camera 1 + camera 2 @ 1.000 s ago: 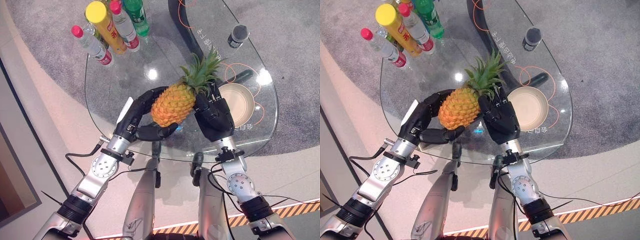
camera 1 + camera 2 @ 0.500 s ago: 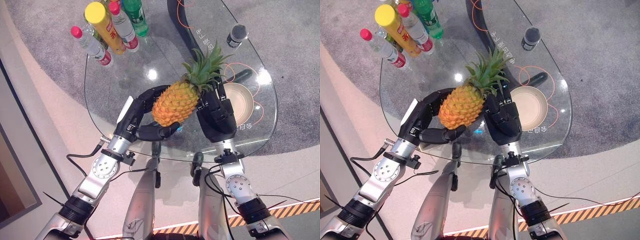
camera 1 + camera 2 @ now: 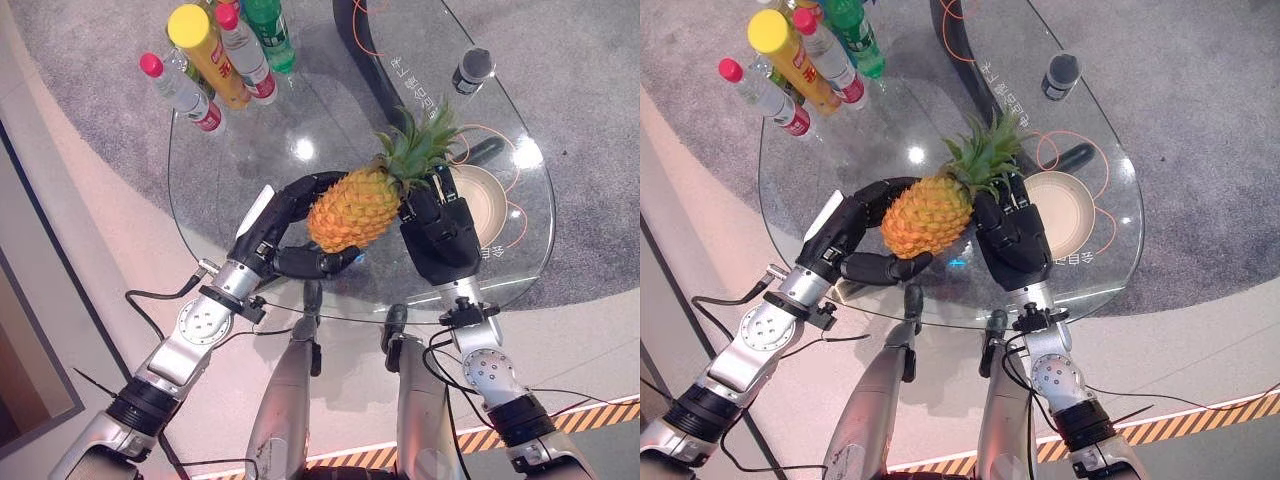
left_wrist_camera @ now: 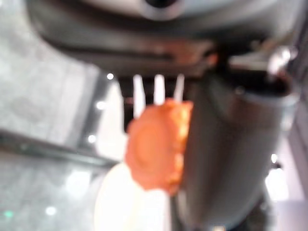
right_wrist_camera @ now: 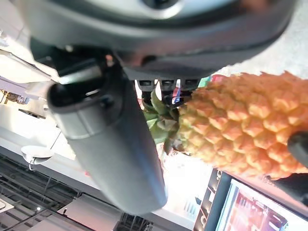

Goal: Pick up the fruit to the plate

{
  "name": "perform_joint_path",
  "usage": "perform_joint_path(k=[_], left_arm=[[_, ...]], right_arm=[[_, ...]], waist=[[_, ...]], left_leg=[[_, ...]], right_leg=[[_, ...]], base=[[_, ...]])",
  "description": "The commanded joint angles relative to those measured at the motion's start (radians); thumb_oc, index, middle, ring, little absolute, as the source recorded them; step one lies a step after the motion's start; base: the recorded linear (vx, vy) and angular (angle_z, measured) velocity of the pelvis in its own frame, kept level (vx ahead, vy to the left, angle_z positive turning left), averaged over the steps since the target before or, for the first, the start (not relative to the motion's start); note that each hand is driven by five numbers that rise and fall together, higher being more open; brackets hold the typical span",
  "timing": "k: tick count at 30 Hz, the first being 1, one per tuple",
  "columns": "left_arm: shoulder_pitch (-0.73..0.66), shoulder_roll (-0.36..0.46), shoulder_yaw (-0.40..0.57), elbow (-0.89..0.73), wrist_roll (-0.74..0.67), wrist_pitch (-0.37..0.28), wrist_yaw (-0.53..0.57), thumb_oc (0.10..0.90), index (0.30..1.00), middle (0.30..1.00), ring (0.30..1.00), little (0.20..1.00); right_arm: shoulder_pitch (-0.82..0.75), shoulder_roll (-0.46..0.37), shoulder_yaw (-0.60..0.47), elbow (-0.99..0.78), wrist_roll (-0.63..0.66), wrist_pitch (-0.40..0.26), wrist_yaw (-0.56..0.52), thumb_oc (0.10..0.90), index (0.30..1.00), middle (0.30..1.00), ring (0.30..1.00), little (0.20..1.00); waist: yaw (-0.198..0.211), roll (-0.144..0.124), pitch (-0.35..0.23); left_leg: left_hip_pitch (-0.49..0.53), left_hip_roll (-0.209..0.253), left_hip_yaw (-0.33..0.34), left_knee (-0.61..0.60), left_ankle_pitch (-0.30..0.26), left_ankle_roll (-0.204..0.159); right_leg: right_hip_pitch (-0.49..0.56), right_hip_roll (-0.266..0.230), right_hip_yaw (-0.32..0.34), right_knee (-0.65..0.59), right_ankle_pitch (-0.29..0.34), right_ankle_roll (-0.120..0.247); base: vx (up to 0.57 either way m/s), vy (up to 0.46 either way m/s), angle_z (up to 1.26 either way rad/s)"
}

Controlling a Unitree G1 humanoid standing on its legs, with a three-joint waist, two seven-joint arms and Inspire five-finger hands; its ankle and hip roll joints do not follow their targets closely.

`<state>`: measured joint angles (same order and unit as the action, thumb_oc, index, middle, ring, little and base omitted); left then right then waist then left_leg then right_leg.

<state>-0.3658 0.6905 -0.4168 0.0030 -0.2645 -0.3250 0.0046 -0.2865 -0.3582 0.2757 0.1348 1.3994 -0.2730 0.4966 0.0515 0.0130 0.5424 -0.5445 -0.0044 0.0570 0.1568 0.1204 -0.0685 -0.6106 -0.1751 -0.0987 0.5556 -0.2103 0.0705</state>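
An orange pineapple (image 3: 352, 207) with a green crown hangs over the middle of the round glass table (image 3: 250, 160), leaves pointing toward the far right. My left hand (image 3: 285, 235) curls round its base from the left, thumb underneath. From the right, my right hand (image 3: 440, 235) is held open beside its crown end. The right wrist view has the scaly body (image 5: 240, 125) just past my thumb. A beige round plate (image 3: 490, 210) lies on the glass to the right, partly behind my right hand.
Several bottles (image 3: 210, 55) with yellow, red and green caps stand at the table's far left. A dark can (image 3: 472, 70) stands at the far right rim. The glass table's near edge (image 3: 330, 318) runs just below my wrists.
My left hand has carried the pineapple a little to the right, closer to the plate; the crown now reaches over the plate's left rim.
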Motion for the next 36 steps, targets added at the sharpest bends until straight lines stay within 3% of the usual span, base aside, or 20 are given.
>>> perform_joint_path(k=[1,7,21,28,36], left_arm=[[-0.045,0.005,-0.080,-0.111,0.110,-0.047,-0.112,0.100,0.300,0.300,0.300,0.200],[-0.120,0.090,-0.158,-0.106,0.143,0.026,-0.215,0.100,0.300,0.300,0.300,0.200],[-0.230,0.143,-0.283,-0.133,0.077,0.042,-0.462,0.100,0.300,0.300,0.300,0.200],[-0.249,0.131,-0.307,-0.128,0.076,0.052,-0.475,0.100,0.300,0.300,0.300,0.200],[-0.283,0.130,-0.340,-0.115,0.098,0.068,-0.491,0.100,0.300,0.300,0.300,0.200]], right_arm=[[-0.143,0.003,0.033,-0.130,-0.015,-0.028,0.067,0.800,0.900,0.900,0.900,0.900],[-0.174,-0.042,0.054,-0.074,0.053,-0.055,0.044,0.800,0.900,0.900,0.900,0.900],[-0.229,-0.057,0.079,-0.027,0.126,-0.097,0.025,0.800,0.900,0.900,0.900,0.900],[-0.248,-0.042,0.082,-0.013,0.143,-0.124,0.006,0.800,0.900,0.900,0.900,0.900],[-0.273,-0.018,0.064,0.003,0.171,-0.205,-0.071,0.800,0.900,0.900,0.900,0.900]], waist=[[-0.032,0.000,-0.022],[-0.036,0.006,-0.022],[-0.043,0.015,-0.022],[-0.042,0.017,-0.022],[-0.040,0.021,-0.022]], left_leg=[[0.000,-0.071,-0.003,0.210,-0.176,0.040],[-0.003,-0.069,0.004,0.206,-0.172,0.039],[-0.019,-0.071,0.015,0.214,-0.178,0.042],[-0.025,-0.074,0.016,0.215,-0.179,0.042],[-0.034,-0.079,0.020,0.219,-0.182,0.043]], right_leg=[[0.090,0.022,-0.037,-0.311,0.275,0.038],[0.088,0.017,-0.033,-0.321,0.284,0.044],[0.074,0.009,-0.025,-0.327,0.296,0.052],[0.068,0.006,-0.025,-0.330,0.301,0.054],[0.065,0.000,-0.031,-0.333,0.305,0.056]], base=[[0.00,0.000,0.00],[0.00,0.012,0.00],[0.00,0.000,0.00],[0.00,0.000,0.00],[0.00,0.009,0.00]])
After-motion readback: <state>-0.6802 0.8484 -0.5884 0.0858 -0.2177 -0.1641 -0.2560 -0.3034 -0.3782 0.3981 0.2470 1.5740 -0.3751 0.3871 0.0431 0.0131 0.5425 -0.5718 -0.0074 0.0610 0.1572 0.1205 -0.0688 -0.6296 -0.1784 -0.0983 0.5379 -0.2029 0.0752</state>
